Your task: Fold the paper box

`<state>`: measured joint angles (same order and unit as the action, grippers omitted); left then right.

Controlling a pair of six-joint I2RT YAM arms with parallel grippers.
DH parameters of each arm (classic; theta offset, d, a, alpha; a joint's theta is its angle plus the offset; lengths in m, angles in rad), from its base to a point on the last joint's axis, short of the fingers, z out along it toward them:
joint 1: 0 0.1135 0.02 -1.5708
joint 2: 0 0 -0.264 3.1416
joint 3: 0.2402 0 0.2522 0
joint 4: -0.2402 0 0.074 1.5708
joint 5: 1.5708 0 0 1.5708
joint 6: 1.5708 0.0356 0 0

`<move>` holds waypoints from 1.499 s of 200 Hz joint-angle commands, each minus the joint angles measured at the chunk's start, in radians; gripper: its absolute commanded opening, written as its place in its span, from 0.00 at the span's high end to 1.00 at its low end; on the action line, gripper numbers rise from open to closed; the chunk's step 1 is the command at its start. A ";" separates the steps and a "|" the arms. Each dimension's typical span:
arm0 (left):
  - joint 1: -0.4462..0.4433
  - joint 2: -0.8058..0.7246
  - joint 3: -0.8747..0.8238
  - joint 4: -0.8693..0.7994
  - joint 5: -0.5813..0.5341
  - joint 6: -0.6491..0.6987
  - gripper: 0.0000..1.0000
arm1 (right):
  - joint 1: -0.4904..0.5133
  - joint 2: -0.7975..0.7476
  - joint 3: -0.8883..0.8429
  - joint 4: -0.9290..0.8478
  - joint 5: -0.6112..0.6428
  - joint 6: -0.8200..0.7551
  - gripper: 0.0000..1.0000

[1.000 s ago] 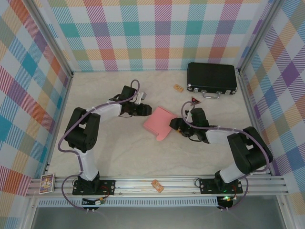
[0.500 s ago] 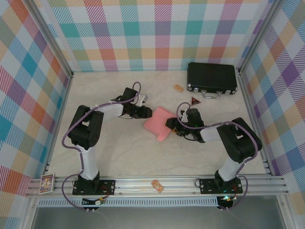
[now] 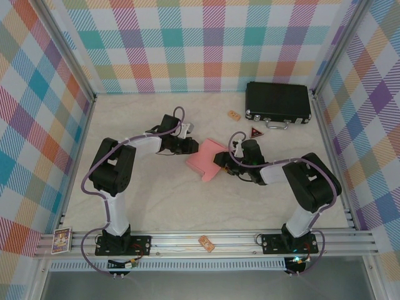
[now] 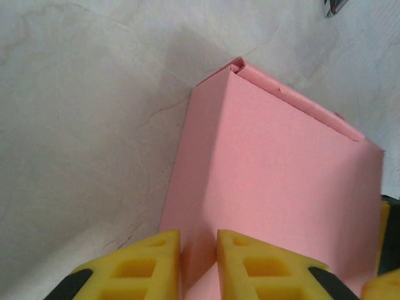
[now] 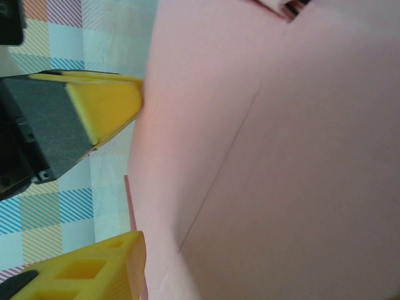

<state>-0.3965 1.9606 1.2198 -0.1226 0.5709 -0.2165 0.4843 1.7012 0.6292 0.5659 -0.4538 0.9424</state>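
The paper box [image 3: 205, 160] is a flat salmon-pink box lying mid-table, tilted. My left gripper [image 3: 193, 147] is at its upper-left edge. In the left wrist view the paper box [image 4: 281, 181] has a raised edge pinched between the narrow yellow jaws of the left gripper [image 4: 199, 240]. My right gripper [image 3: 220, 161] presses against the box's right side. In the right wrist view the paper box [image 5: 281, 156] covers most of the frame. One right finger [image 5: 100, 272] lies along its lower-left edge and the other finger is at its upper left. The left gripper's finger [image 5: 106, 103] shows beyond the box.
A black hard case [image 3: 278, 102] stands at the back right. In front of it lie a small orange tile [image 3: 234, 115] and a red triangular piece [image 3: 255, 131]. A card [image 3: 62, 240] and a small orange piece [image 3: 206, 243] rest on the front rail. Checked walls close three sides.
Both grippers have closed in on the box. The right arm slid left against its right side and the left jaws narrowed onto its edge. The box shifted slightly left.
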 commanded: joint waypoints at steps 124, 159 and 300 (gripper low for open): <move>0.026 -0.012 -0.092 0.073 0.020 -0.061 0.82 | 0.036 0.029 0.315 -0.195 -0.041 -0.120 0.48; 0.037 -0.030 -0.109 0.095 0.008 -0.080 0.80 | 0.042 0.046 0.368 -0.235 -0.040 -0.139 0.48; 0.065 -0.152 -0.156 0.150 -0.095 -0.196 0.71 | 0.039 0.014 0.452 -0.498 0.117 -0.237 0.45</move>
<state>-0.3416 1.8500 1.0809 0.0048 0.4770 -0.3710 0.5186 1.7271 1.0733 0.1257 -0.3992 0.7208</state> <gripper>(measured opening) 0.276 0.537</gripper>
